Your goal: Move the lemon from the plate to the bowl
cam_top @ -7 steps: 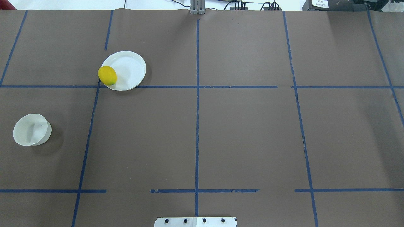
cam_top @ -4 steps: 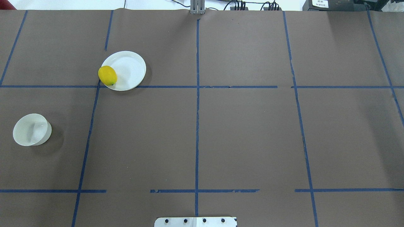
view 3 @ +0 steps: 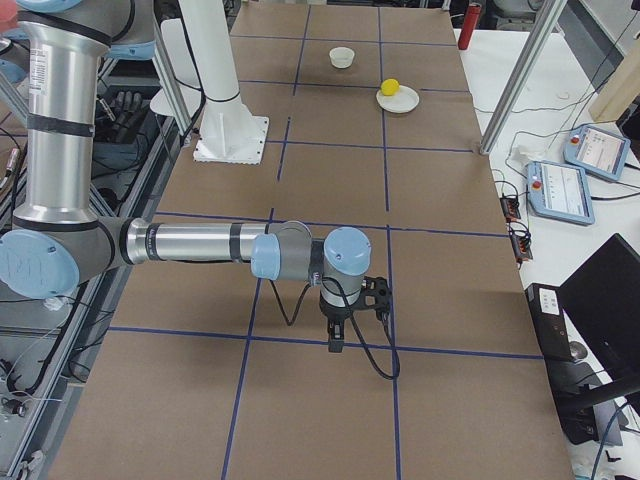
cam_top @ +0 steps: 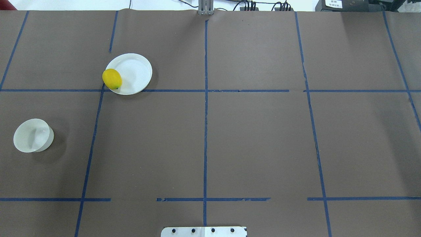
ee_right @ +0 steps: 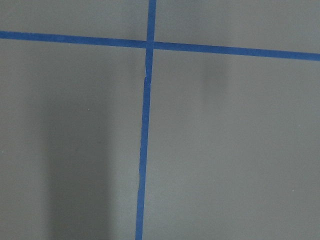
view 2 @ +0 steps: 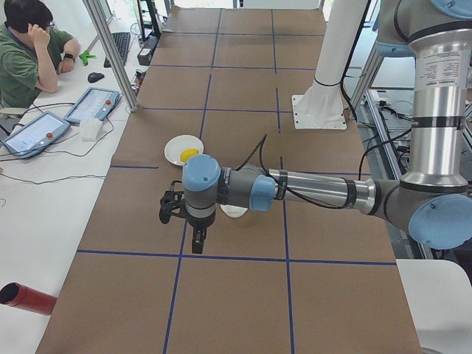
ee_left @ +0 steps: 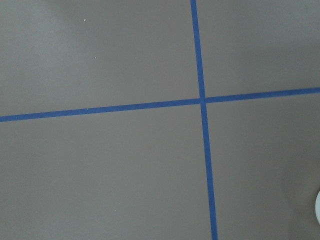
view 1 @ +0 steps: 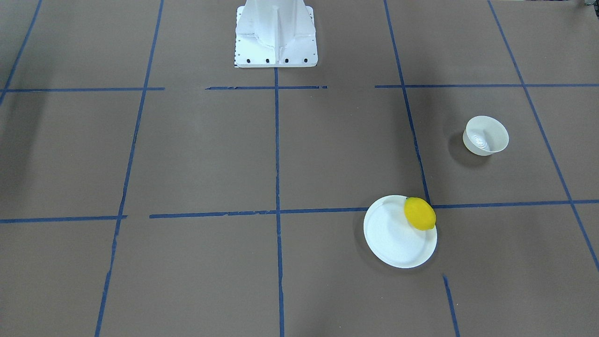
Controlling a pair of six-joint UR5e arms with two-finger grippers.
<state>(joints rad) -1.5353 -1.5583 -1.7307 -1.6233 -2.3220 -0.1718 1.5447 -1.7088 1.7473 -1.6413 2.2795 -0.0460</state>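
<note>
1. Presently the left tool (view 2: pixel 197 245) hangs pointing down over the worktop (cam_top: pixel 256 141). It shows only from the camera at the robot's left end, so whether its fingers are spread or pressed together cannot be told. Its wrist camera shows brown paper, a crossing of blue tape lines (ee_left: pixel 202 100), and a white sliver at the right edge, too little to identify.
2. The right tool (view 3: pixel 335 343) also points down, above a tape line well apart from the task's things. It shows only from the right-end camera, so its state cannot be told either.
3. Change: over the last second of the overhead view the lemon (cam_top: pixel 112 78), plate (cam_top: pixel 136 70) and bowl (cam_top: pixel 31 135) have kept their places. Only soft shadows on the paper have shifted. Judged from this, nothing has been touched and the task stands at its start, with the approach yet to be made.
4. Plate: it holds the lemon alone. The fruit lies at the rim on the robot's left, overlapping the edge, just beside a tape crossing.
5. Bowl: it is upright and empty, its ridged bottom visible from the front camera. It is well apart from the plate, nearer the robot and farther to its left.
6. Judgement: the left arm is the nearer one for the pick. A lemon perched at the rim may roll off if nudged.
</note>
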